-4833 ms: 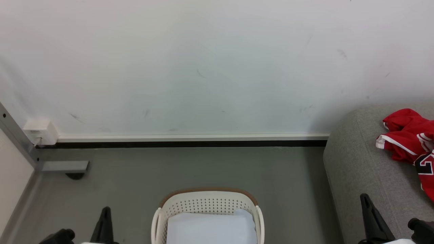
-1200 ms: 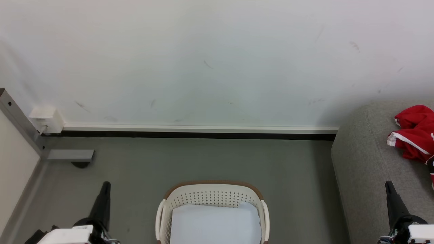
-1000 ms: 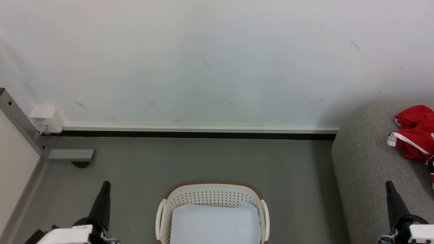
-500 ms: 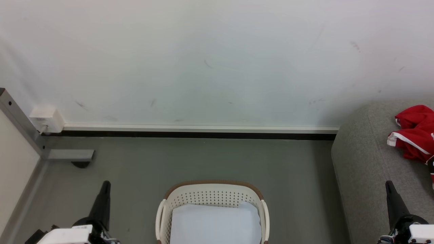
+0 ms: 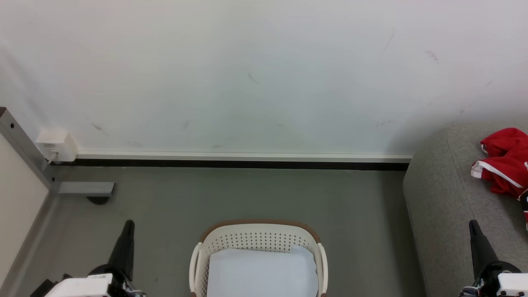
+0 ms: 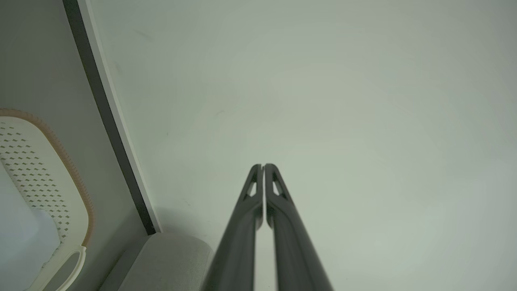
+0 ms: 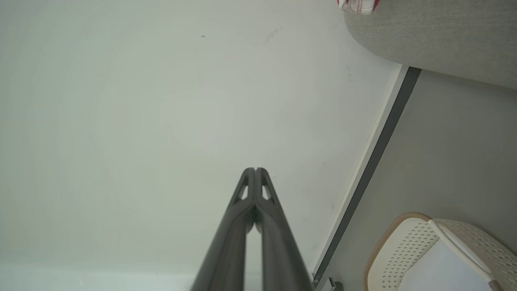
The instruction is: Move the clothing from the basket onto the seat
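1. Head view puts the red clothing (image 5: pixel 505 165) at the far right, lying crumpled on the grey seat (image 5: pixel 445 198) and cut by the picture's edge.
2. The basket (image 5: pixel 258 226) stands on the floor (image 5: pixel 247 194) low in the middle, well apart from the seat. Inside it I see a pale flat sheet (image 5: pixel 260 272) and nothing red; its near part is cut off by the picture's edge.
3. The right end effector (image 5: pixel 474 231) is over the seat's front part, and the clothing lies ahead of it and a little to its right. This arm is clearly the nearer one.
4. The left end effector (image 5: pixel 128 231) is over the floor on the basket's other side, far from the clothing.
5. Both end effectors have their fingers pressed together on nothing, as each wrist view shows, and point toward the white wall (image 5: pixel 264 74).
6. The heap has no clear long axis; it runs roughly from the seat's back toward its front.
7. In my judgement the task looks nearly or fully done, so any coming move depends on whether something red hides under the sheet.
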Robot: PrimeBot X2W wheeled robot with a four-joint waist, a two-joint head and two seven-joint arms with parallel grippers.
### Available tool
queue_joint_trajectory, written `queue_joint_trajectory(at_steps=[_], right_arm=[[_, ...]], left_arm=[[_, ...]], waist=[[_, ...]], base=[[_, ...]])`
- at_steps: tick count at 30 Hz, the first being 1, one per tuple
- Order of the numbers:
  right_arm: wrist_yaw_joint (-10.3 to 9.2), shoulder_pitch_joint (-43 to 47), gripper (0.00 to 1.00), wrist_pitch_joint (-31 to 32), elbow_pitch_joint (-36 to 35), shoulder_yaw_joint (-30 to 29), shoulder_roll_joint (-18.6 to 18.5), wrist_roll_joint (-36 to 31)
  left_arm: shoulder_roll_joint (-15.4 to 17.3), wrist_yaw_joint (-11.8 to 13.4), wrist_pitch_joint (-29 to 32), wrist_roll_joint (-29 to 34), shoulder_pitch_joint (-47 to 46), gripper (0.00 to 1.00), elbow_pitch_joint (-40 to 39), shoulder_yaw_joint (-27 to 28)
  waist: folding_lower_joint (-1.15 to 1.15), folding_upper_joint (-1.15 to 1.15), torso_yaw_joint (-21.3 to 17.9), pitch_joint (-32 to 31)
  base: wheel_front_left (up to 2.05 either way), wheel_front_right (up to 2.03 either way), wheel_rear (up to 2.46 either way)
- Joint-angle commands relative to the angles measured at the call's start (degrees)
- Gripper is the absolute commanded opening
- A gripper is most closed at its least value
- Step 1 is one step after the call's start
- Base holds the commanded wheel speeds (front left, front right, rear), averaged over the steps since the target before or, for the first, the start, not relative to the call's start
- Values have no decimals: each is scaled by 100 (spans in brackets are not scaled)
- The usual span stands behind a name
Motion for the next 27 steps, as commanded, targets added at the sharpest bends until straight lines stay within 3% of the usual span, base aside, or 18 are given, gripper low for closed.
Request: queue_joint_trajectory(at_steps=[1,27], right_arm=[[-14,-72,0,21,-35,-27,5,7],[-14,-72,0,21,-35,-30,7,3]], left_arm=[[42,-38,23,-79,-41,0,-24,11],[42,-38,22,-80,-40,0,-24,10]], waist=[[0,0,0,0],[0,0,0,0]], base=[[0,0,0],[0,0,0]])
